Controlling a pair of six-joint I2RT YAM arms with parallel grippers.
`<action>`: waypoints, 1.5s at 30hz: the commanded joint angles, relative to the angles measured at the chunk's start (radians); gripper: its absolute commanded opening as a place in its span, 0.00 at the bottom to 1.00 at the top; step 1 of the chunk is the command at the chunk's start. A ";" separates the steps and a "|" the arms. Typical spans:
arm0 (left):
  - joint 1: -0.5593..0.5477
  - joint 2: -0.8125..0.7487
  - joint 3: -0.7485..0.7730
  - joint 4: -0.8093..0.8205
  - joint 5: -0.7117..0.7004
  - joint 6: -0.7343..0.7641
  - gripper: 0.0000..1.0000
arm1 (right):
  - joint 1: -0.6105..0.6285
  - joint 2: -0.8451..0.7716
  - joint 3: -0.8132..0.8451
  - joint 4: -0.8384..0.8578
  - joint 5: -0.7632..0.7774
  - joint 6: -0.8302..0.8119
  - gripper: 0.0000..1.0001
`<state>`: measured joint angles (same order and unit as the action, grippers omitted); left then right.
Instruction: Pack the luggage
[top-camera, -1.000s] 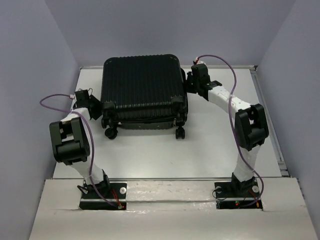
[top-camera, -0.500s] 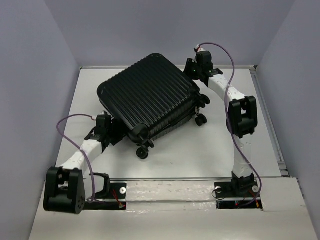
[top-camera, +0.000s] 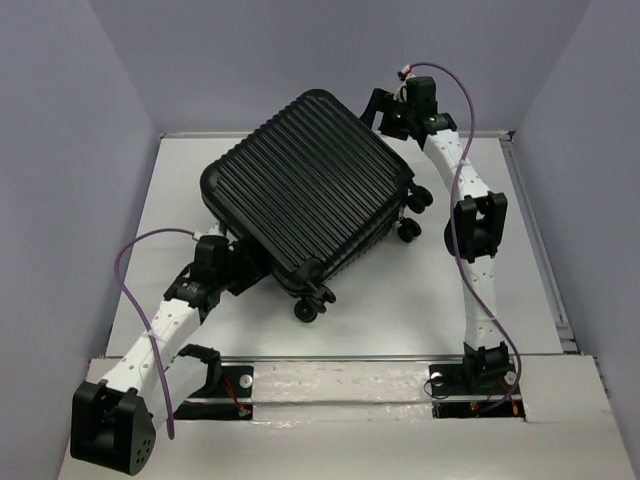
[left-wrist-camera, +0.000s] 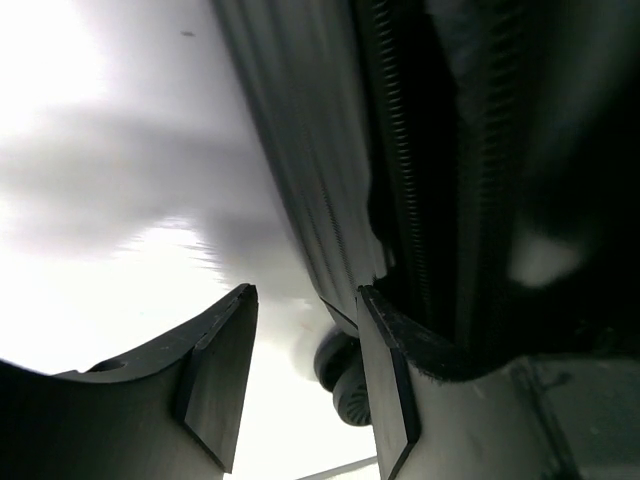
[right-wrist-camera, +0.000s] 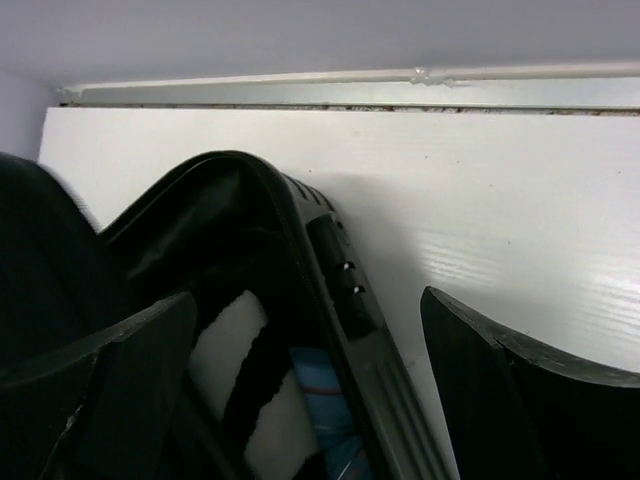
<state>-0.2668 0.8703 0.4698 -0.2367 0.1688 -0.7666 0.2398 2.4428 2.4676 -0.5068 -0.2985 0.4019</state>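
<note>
While the luggage (top-camera: 305, 195) lies skewed on the tabletop (top-camera: 420, 300) with its far corner ajar, and your left end effector (top-camera: 232, 265) and right end effector (top-camera: 386, 110) both stand open, holding nothing, an off-centre shove could spin it or spill the contents (right-wrist-camera: 232, 350).

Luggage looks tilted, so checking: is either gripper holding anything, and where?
Nothing is clamped. The right gripper is open astride the rim of the luggage; the left gripper is open beside its lower edge near a wheel.

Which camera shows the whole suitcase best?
The top view: the suitcase shows whole, ribbed shell and wheels. The left wrist sees only a blurry edge and one wheel; the right wrist sees one open corner.
</note>
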 joint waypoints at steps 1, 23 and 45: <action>-0.023 0.001 0.102 0.174 0.107 -0.005 0.56 | 0.000 -0.132 0.036 -0.029 -0.151 0.038 1.00; -0.020 0.044 0.138 0.309 0.006 -0.007 0.57 | 0.120 -1.129 -1.243 0.621 -0.114 0.025 0.21; -0.233 -0.315 0.107 0.027 0.293 0.208 0.86 | 0.500 -1.124 -1.974 1.203 -0.103 -0.002 0.63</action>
<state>-0.4232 0.5358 0.5301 -0.1452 0.3645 -0.6201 0.7345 1.2346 0.4370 0.5373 -0.3424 0.4366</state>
